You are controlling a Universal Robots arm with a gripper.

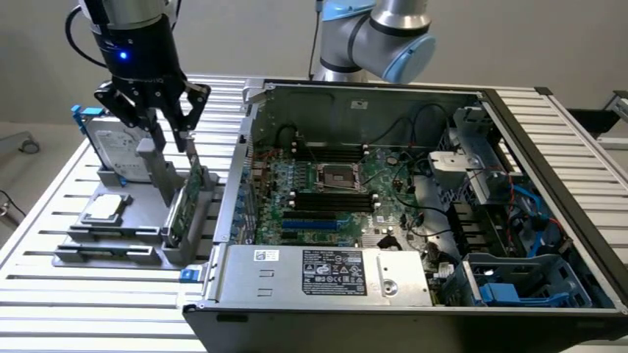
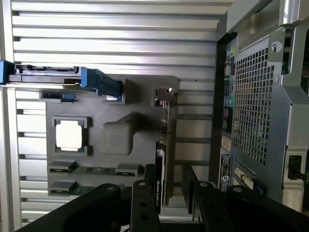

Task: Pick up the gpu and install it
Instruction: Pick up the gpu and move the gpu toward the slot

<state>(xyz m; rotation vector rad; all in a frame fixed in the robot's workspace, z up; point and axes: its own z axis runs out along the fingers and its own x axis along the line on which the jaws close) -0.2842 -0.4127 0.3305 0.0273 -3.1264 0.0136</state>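
The gpu (image 1: 187, 193) stands on its long edge in a gray holder (image 1: 73, 255) on the slatted surface (image 1: 98, 312), in the left part of the exterior view, just beside the open computer case (image 1: 549, 132).

From the exterior view's left you see first a hard drive (image 1: 110, 151) in a blue frame, upright at the back of the holder. In front of it a small square silver chip (image 1: 106, 208) lies flat in its own pocket. To the right of these is the gpu, with its green board facing the case.

The tool (image 1: 170, 143) hangs directly above the gpu. Its fingers (image 2: 144, 198) are partly open, and in the wrist view the upper edge of the card lies between them. You cannot tell whether one finger touches the card. The tool does not clamp it.

Further right, the case lies on its side with the green main board (image 1: 334, 187) exposed and a silver power supply (image 1: 324, 272) at the near wall.
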